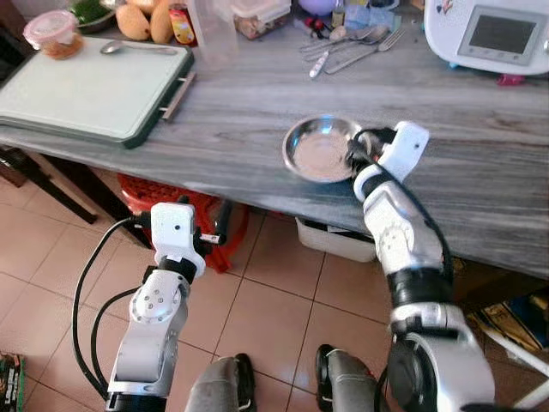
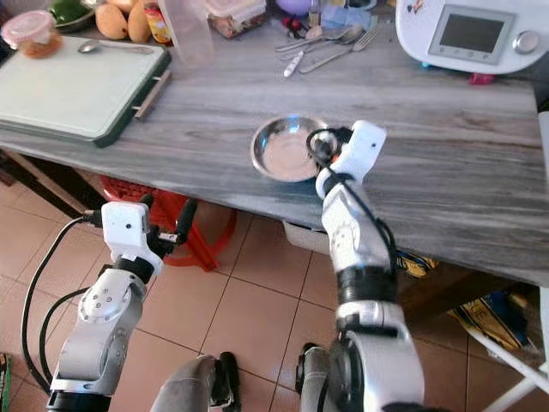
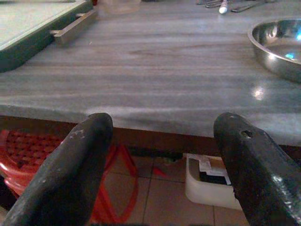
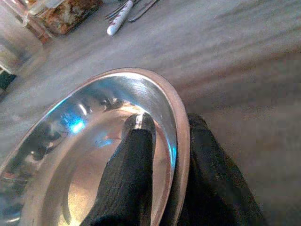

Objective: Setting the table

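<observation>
Starting with the big stuff: the grey wood-grain table (image 1: 257,137) runs across the whole scene, and everything else I'll place off the steel bowl (image 1: 319,148), which sits near the table's front edge. Well to the bowl's left lies a pale cutting board (image 1: 86,90) with a spoon on it. Behind the bowl, toward the back of the table, is a loose pile of cutlery (image 1: 347,45), and back-right of it stands a white kitchen appliance (image 1: 489,34) with a screen.

The right gripper (image 4: 164,155) has the bowl's right rim pinched, one finger inside the bowl and the other outside against the wall. The left gripper (image 3: 162,160) hangs just in front of the table edge, left of the bowl, fingers spread wide with nothing between them.

My take on doing this bit well: that rim grip is thin and the steel looks slippery, so I'd squeeze firmly, lift just enough to clear the tabletop, and keep the bowl level while moving it. A fast swing would probably let it pivot or slip out of the fingers.
</observation>
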`<state>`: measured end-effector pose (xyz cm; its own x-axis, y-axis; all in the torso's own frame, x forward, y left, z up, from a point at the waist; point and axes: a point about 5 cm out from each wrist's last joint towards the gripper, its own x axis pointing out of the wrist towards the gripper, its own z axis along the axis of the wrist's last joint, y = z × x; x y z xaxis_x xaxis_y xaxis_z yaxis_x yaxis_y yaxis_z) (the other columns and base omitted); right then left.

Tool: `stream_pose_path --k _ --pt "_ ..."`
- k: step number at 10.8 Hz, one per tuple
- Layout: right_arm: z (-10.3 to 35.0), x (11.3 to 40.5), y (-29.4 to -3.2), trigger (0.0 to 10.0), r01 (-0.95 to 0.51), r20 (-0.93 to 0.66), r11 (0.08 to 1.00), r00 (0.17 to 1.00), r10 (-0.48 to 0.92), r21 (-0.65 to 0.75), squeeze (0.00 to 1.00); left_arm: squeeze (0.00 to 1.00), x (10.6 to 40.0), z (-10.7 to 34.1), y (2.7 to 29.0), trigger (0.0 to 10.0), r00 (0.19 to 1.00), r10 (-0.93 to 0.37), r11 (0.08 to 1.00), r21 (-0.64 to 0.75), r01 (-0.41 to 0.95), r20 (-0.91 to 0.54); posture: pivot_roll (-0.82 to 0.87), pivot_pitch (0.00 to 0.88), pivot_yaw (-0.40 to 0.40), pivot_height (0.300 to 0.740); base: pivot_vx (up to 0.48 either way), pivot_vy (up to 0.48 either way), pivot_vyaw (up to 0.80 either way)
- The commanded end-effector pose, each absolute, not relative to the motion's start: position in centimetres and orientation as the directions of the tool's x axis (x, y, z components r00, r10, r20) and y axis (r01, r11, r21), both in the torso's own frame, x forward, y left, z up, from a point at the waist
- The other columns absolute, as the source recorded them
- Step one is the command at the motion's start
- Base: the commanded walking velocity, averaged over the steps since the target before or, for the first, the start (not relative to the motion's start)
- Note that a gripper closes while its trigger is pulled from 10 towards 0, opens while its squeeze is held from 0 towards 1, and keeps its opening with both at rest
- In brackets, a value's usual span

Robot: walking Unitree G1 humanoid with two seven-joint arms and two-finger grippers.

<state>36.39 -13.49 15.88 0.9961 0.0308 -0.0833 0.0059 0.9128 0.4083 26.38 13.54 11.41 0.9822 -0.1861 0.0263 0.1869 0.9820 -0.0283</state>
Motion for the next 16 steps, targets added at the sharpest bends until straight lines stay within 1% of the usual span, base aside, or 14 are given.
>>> stream_pose_path --k 1,2,3,5,8,10,14,16 --pt "15.2 35.8 -13.1 10.0 0.018 -0.119 0.909 0.992 0.035 0.416 0.00 0.00 26.2 11.4 13.7 10.0 0.983 -0.183 0.982 -0.032 0.184 0.022 -0.02 0.218 0.084 0.740 0.000 0.000 0.00" --pt "14.9 35.5 -13.5 10.0 0.038 -0.127 0.914 0.992 0.015 0.405 0.00 0.00 26.2 11.4 13.6 10.0 0.982 -0.187 0.982 -0.034 0.187 0.020 -0.03 0.222 0.088 0.740 0.000 0.000 0.00" --pt "14.4 35.3 -14.0 10.0 0.063 -0.141 0.916 0.990 -0.007 0.397 1.00 0.00 26.2 11.4 13.5 10.0 0.981 -0.192 0.981 -0.035 0.192 0.019 -0.03 0.222 0.090 0.740 0.000 0.000 0.00" --pt "14.9 35.3 -14.2 10.0 0.052 -0.122 0.925 0.992 -0.007 0.376 1.00 0.00 26.3 11.4 13.5 10.0 0.981 -0.195 0.980 -0.034 0.196 0.020 -0.03 0.222 0.090 0.740 0.000 0.000 0.00" --pt "16.7 35.6 -13.3 10.0 -0.029 -0.025 0.906 0.999 0.044 0.422 1.00 0.00 26.3 11.4 13.6 10.0 0.981 -0.192 0.981 -0.034 0.192 0.020 -0.02 0.221 0.087 0.740 0.000 0.000 0.00" --pt "17.1 35.5 -13.1 10.0 -0.046 -0.006 0.912 0.999 0.053 0.407 1.00 0.00 26.3 11.4 13.5 10.0 0.981 -0.194 0.980 -0.035 0.195 0.022 -0.03 0.219 0.086 0.740 0.000 0.000 0.00" --pt "18.0 34.6 -14.0 10.0 -0.039 0.013 0.909 0.999 0.037 0.415 1.00 0.00 26.5 11.5 13.4 10.0 0.981 -0.193 0.980 -0.044 0.194 0.029 -0.03 0.208 0.079 0.740 0.000 0.000 0.00" --pt "18.9 33.4 -13.9 10.0 -0.070 0.069 0.935 0.996 0.049 0.347 1.00 0.00 26.6 11.6 13.4 10.0 0.983 -0.182 0.982 -0.052 0.183 0.031 -0.04 0.204 0.075 0.740 0.000 0.000 0.00"
